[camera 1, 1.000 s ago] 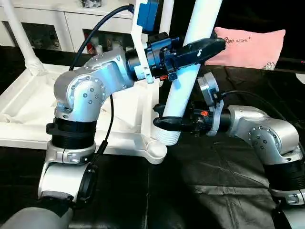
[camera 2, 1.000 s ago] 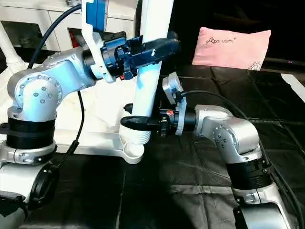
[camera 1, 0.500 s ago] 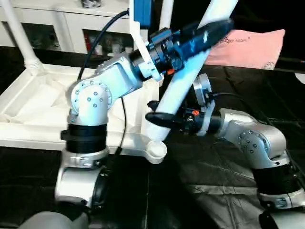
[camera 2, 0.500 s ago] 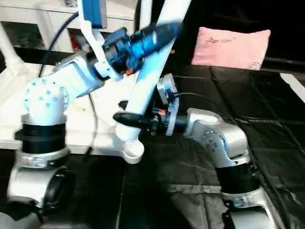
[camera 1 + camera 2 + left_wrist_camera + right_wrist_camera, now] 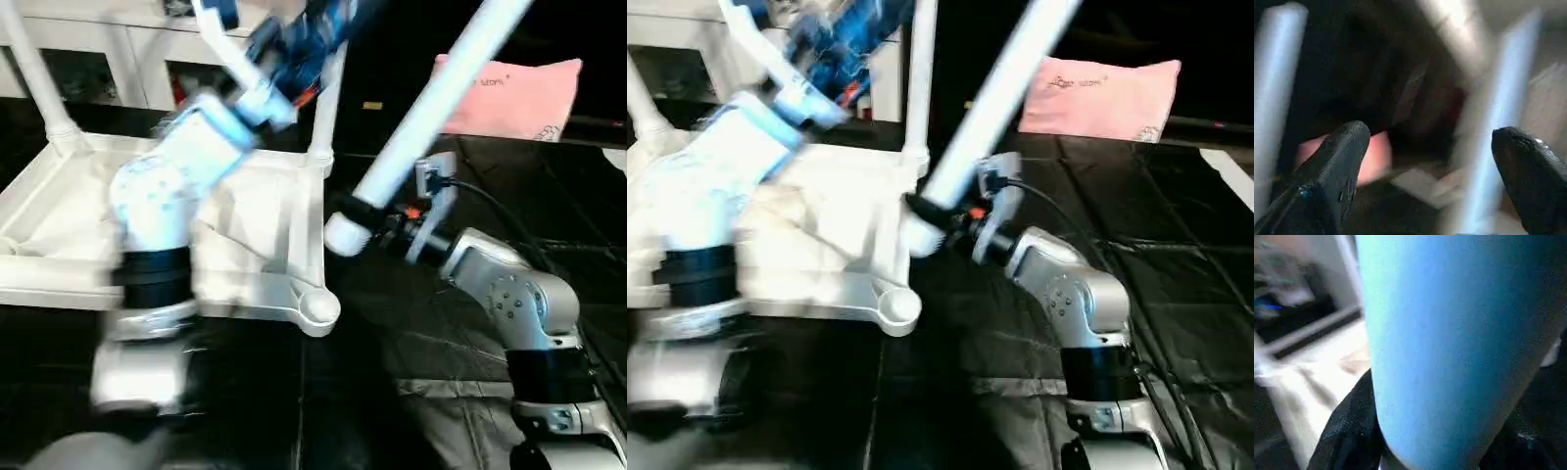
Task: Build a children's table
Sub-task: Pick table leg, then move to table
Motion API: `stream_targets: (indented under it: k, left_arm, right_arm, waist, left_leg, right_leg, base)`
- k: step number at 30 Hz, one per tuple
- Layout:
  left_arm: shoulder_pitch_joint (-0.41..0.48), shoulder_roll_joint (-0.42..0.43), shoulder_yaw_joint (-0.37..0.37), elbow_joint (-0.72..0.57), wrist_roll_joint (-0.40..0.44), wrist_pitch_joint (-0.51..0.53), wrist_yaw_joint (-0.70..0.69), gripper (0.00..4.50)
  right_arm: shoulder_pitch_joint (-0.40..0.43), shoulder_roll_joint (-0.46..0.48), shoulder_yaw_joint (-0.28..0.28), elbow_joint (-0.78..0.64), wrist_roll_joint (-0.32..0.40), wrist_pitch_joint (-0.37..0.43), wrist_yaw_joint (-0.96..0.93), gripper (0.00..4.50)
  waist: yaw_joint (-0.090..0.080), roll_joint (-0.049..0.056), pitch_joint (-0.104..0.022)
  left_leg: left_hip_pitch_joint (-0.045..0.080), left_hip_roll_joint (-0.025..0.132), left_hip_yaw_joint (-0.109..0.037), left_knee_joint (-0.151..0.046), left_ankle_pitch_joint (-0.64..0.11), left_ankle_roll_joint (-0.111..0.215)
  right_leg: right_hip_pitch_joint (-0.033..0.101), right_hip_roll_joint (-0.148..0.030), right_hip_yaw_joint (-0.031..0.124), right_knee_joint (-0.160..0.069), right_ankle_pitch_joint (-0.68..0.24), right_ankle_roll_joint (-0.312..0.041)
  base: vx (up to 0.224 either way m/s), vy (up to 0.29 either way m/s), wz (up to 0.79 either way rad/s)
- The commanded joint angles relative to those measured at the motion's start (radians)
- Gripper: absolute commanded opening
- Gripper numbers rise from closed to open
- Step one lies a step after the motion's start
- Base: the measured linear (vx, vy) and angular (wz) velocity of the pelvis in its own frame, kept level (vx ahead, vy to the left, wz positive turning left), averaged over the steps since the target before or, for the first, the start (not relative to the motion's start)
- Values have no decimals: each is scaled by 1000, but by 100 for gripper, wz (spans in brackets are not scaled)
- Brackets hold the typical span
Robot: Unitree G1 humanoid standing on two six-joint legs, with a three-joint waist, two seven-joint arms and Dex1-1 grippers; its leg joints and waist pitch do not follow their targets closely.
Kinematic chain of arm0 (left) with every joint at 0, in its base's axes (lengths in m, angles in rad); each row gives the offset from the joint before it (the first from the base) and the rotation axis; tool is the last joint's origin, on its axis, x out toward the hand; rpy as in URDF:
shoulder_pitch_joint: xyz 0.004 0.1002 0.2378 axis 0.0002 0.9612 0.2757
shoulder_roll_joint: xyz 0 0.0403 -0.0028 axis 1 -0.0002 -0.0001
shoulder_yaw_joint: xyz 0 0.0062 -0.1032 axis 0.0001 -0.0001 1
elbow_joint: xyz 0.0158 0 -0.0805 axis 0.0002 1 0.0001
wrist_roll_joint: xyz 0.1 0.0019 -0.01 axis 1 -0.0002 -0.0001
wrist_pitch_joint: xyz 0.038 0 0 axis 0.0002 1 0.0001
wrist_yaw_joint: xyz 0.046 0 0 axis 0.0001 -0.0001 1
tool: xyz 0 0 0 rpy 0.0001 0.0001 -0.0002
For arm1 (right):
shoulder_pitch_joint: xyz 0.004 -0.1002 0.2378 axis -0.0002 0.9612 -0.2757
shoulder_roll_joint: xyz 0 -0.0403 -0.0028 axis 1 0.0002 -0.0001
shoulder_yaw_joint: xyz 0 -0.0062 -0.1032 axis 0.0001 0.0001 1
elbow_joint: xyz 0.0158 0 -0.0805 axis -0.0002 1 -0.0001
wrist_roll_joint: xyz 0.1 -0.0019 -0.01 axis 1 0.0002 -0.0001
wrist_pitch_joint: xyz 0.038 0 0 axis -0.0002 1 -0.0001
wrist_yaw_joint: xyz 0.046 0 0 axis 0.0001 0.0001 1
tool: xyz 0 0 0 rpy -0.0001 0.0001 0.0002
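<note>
- The children's table [image 5: 59, 250] lies upside down on the black-covered counter [image 5: 431, 343], ribbed underside up, at the left of the head views.
- Two legs already stand in its far corner sockets: one at the far left [image 5: 34, 73], one at the far right [image 5: 328, 108].
- The near right corner socket [image 5: 318, 311] is an open round cup with nothing in it.
- The right gripper [image 5: 364, 217] pinches a loose leg [image 5: 431, 108] near its lower end; the jaws stand on either side of the tube.
- In the right wrist view, one black finger [image 5: 1354, 423] lies against the tube [image 5: 1449, 347].
- That leg leans steeply, its top toward the upper right, in front of the pink pillow [image 5: 524, 98].
- Its ribbed lower end [image 5: 343, 235] hangs above the counter, just beside the table's right rim and apart from the near corner socket.
- The left gripper [image 5: 1430, 161] has its jaws spread wide and holds nothing; the two black fingertips [image 5: 1334, 161] stand far apart.
- In the head views the left arm [image 5: 171, 191] reaches up over the table, blurred.
- A white cabinet [image 5: 118, 49] with glass doors stands behind the table.
</note>
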Motion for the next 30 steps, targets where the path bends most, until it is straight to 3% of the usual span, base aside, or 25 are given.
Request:
stream_targets:
  k: [1, 3, 4, 5, 6, 8, 10, 11, 15, 16, 17, 18, 20, 22, 24, 26, 28, 30]
  left_arm:
    - [72, 25, -58, -30, 122, -39, 75, 450]
    - [178, 56, -72, -72, 198, -68, 125, 450]
    - [197, 63, -78, -80, 212, -72, 130, 450]
    - [255, 84, -97, -104, 249, -87, 135, 450]
    - [314, 99, -116, -125, 283, -112, 137, 450]
    - [347, 91, -110, -138, 286, -113, 149, 450]
    - [439, 70, -108, -155, 320, -163, 184, 450]
    - [489, 64, -121, -149, 375, -237, 211, 450]
    - [584, 55, -133, -149, 432, -305, 260, 450]
    - [602, 50, -129, -159, 434, -307, 270, 450]
    - [622, 45, -127, -172, 434, -310, 276, 450]
    - [641, 39, -131, -185, 436, -314, 280, 450]
    - [654, 40, -144, -196, 455, -328, 285, 450]
    - [662, 35, -153, -199, 480, -340, 287, 450]
    - [666, 31, -148, -195, 482, -345, 289, 450]
    - [665, 27, -137, -191, 474, -337, 295, 450]
    - [665, 15, -121, -191, 458, -341, 299, 450]
    - [662, 8, -115, -193, 452, -336, 300, 450]
  right_arm:
    - [35, -11, 16, -72, -68, -40, -52, 195]
    - [84, -26, 51, -122, -132, -72, -85, 195]
    - [94, -30, 59, -130, -145, -80, -92, 195]
    - [122, -25, 63, -152, -157, -82, -115, 195]
    - [155, -2, 48, -173, -158, -92, -156, 195]
    - [172, 11, 39, -185, -163, -103, -177, 195]
    - [214, 38, 24, -189, -202, -150, -240, 195]
    - [232, 45, 23, -177, -245, -178, -283, 195]
    - [285, 47, 27, -161, -295, -211, -330, 195]
    - [302, 47, 29, -166, -303, -220, -335, 195]
    - [324, 49, 30, -170, -303, -234, -334, 195]
    - [347, 59, 22, -170, -293, -244, -333, 195]
    - [364, 74, 10, -165, -278, -259, -336, 195]
    - [376, 96, 0, -157, -271, -291, -347, 195]
    - [377, 100, 6, -156, -285, -298, -356, 195]
    - [373, 108, 6, -158, -286, -289, -368, 195]
    - [379, 119, -3, -168, -273, -293, -365, 195]
    - [383, 117, -1, -172, -279, -295, -362, 195]
  waist:
    - [-6, 29, -72]
    - [-5, 27, -76]
    - [-4, 29, -76]
    - [-6, 22, -78]
    - [-7, 26, -75]
    - [-9, 22, -72]
    - [-14, 21, -63]
    - [-12, 23, -62]
    - [-18, 20, -58]
    - [-18, 18, -55]
    - [-19, 5, -55]
    - [-18, 2, -54]
    - [-14, 4, -55]
    - [-16, 6, -55]
    - [-17, 8, -56]
    - [-24, 17, -56]
    - [-27, 23, -58]
    - [-27, 18, -58]
  left_leg:
    - [43, 43, -19, -74, -164, -112]
    - [36, 42, -21, -71, -135, -111]
    - [37, 42, -21, -71, -129, -108]
    - [37, 39, -19, -69, -123, -102]
    - [36, 38, -17, -69, -127, -96]
    - [37, 41, -17, -75, -161, -90]
    - [39, 43, -16, -82, -234, -94]
    - [40, 45, -18, -83, -249, -96]
    - [43, 44, -19, -87, -317, -104]
    - [42, 43, -19, -88, -330, -102]
    - [40, 44, -18, -89, -330, -97]
    - [37, 42, -17, -88, -327, -83]
    - [28, 41, -14, -84, -297, -42]
    - [29, 43, -14, -84, -275, -23]
    - [30, 43, -15, -85, -271, -23]
    - [38, 45, -21, -88, -285, -54]
    - [40, 42, -21, -87, -308, -79]
    - [40, 42, -20, -87, -307, -81]
  right_leg:
    - [28, -70, 38, -75, 45, -114]
    - [35, -70, 36, -67, 124, -118]
    - [35, -70, 36, -66, 140, -115]
    - [36, -69, 36, -66, 152, -118]
    - [33, -68, 38, -66, 143, -121]
    - [30, -72, 39, -70, 92, -131]
    - [20, -72, 41, -82, -28, -138]
    - [18, -75, 42, -88, -60, -134]
    - [10, -74, 47, -98, -176, -92]
    - [8, -74, 48, -101, -193, -88]
    - [9, -75, 47, -102, -198, -87]
    - [10, -78, 49, -104, -209, -86]
    - [14, -94, 58, -108, -208, -94]
    - [11, -89, 56, -106, -186, -105]
    - [12, -88, 54, -104, -177, -109]
    - [6, -69, 46, -95, -143, -109]
    - [6, -67, 47, -92, -109, -101]
    - [7, -68, 47, -93, -100, -99]
  base:
    - [0, 0, 0]
    - [0, 0, 0]
    - [0, 0, 0]
    - [0, 0, 0]
    - [0, 0, 0]
    - [0, 0, 0]
    - [0, 0, 0]
    - [0, 0, 0]
    - [0, 0, 0]
    - [0, 0, 0]
    - [0, 0, 0]
    - [0, 0, 0]
    - [0, 0, 0]
    - [0, 0, 0]
    - [0, 0, 0]
    - [0, 0, 0]
    - [0, 0, 0]
    - [0, 0, 0]
